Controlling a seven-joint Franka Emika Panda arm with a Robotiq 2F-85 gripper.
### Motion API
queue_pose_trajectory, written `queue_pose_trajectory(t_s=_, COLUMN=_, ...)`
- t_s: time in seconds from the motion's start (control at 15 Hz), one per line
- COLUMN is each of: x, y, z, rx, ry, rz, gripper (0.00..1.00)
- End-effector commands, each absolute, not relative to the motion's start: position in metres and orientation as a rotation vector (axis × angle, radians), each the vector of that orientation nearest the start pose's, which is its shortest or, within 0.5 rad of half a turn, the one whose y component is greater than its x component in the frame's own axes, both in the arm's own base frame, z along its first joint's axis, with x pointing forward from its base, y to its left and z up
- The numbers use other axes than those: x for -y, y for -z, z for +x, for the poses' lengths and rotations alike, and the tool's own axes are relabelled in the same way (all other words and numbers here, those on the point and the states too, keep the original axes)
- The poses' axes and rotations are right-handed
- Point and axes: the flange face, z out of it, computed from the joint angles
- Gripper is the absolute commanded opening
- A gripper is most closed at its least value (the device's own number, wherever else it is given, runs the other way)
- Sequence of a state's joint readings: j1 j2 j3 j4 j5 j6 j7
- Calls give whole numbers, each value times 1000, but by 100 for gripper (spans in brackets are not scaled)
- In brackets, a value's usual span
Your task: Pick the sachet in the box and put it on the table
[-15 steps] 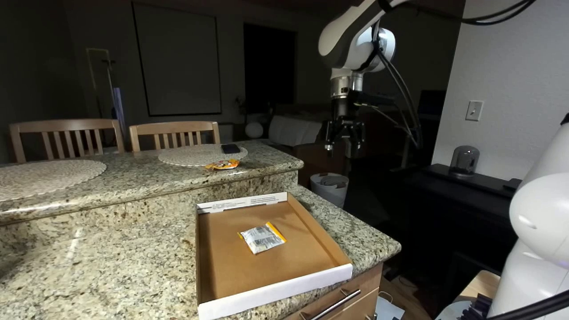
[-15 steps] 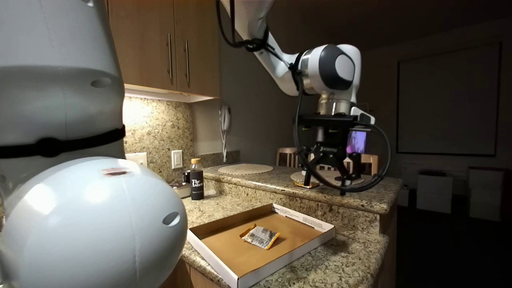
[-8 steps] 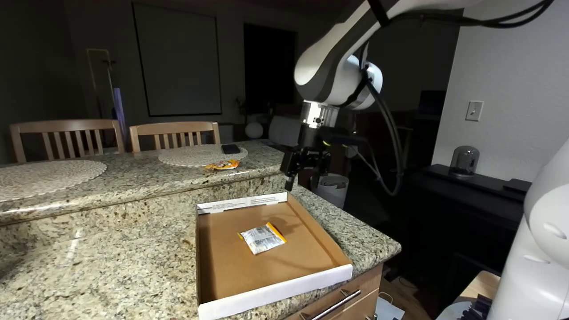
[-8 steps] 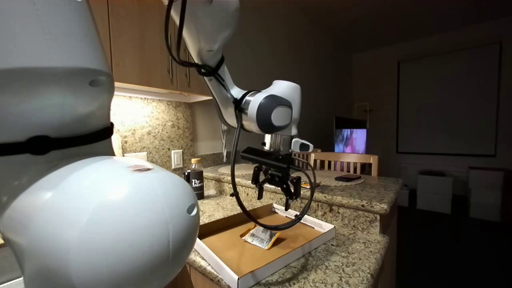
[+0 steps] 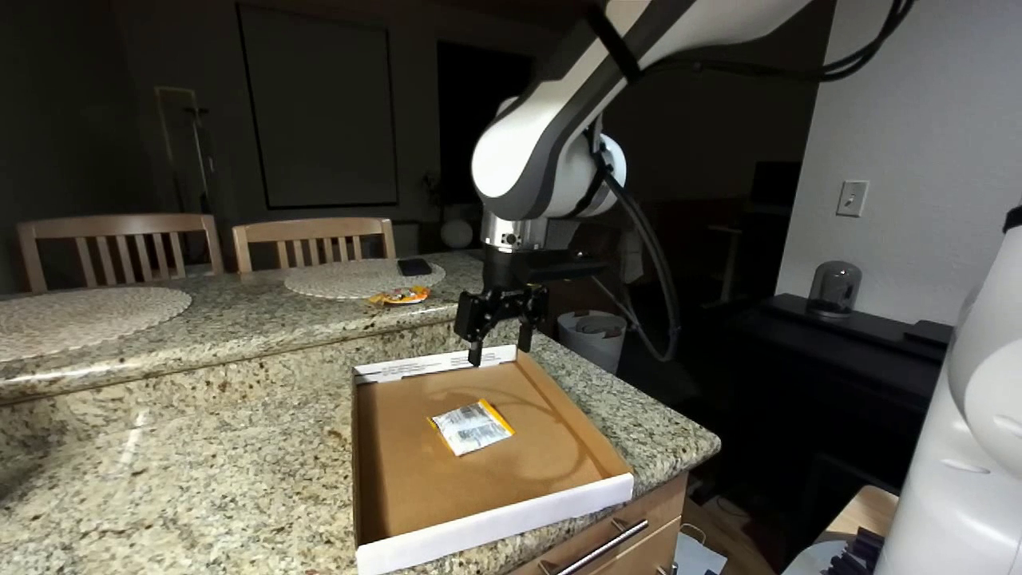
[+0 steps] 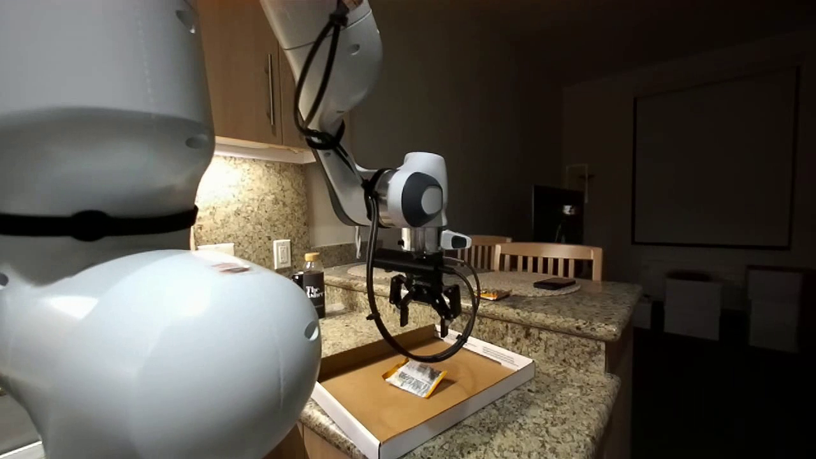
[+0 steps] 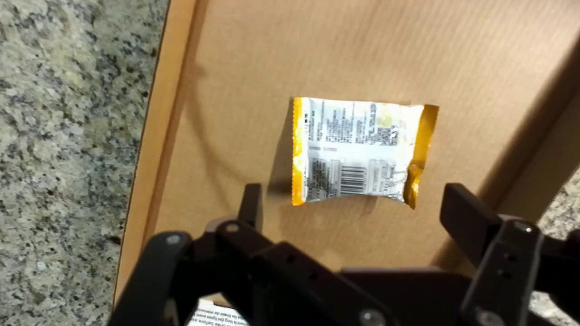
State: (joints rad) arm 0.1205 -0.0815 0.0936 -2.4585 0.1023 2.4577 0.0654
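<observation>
Below, a yellow-edged sachet lies on the brown floor of a shallow cardboard box on the granite countertop, apart from the Robotiq gripper overhead, whose jaws hang spread wide and grasp nothing. In the wrist view it appears just beyond the fingertips, within the width of their gap, its barcode plain, its dense print illegible. Small print on the box's white rim is too fine to read, while in an exterior view the label on a bottle begins “The,” its second word unclear.
</observation>
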Motion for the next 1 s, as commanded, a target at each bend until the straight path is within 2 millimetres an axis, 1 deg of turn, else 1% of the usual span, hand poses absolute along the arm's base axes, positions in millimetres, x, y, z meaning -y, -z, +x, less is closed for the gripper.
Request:
queue_pose_trajectory(t_s=0.0, x=-82, y=-332, z=490, rx=129, ry=-45, rz=-3117, gripper=100)
queue_pose_trajectory(t_s=0.13, x=-77, y=-329, z=496, rx=156, ry=-87, rz=-3131, gripper=100)
queue_pose_trajectory(t_s=0.27, x=-77, y=-321, z=497, rx=193, ry=-146, rz=-3137, gripper=100)
queue_pose_trajectory(t_s=0.47, x=-84, y=-301, z=489, rx=293, ry=-256, rz=-3145, gripper=100)
queue_pose_trajectory(t_s=0.53, x=-83, y=-296, z=486, rx=336, ry=-280, rz=-3154, gripper=100)
queue_pose_trajectory(t_s=0.73, x=-87, y=-285, z=483, rx=521, ry=-328, rz=-3184, gripper=100)
queue_pose_trajectory(t_s=0.93, x=-95, y=-282, z=482, rx=742, ry=-342, rz=-3203, gripper=100)
